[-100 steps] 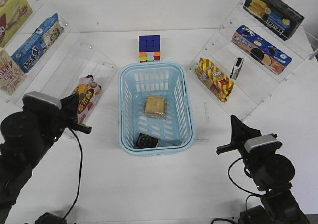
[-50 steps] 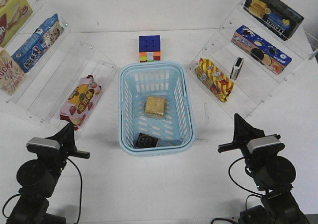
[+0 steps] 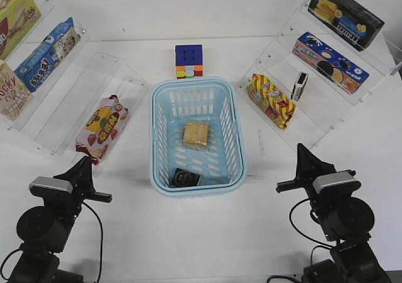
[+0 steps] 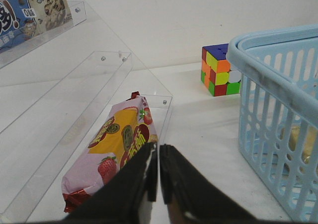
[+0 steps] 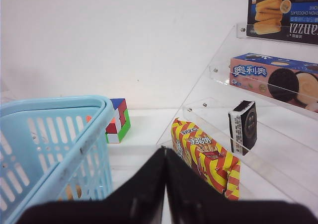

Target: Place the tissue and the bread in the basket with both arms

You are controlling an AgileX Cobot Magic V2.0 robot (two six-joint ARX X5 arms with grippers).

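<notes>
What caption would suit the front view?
Bread and tissue lie in the blue basket; both grippers empty, either side.

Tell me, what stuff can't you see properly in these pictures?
- The bread in the left wrist view: only a blurry tan patch behind the basket wall.
- The tissue: seen only in the front view, its round mark too small to read; the basket walls hide it from both wrist cameras.
- The biscuit box at the front view's top left: cut off by the edge.
</notes>
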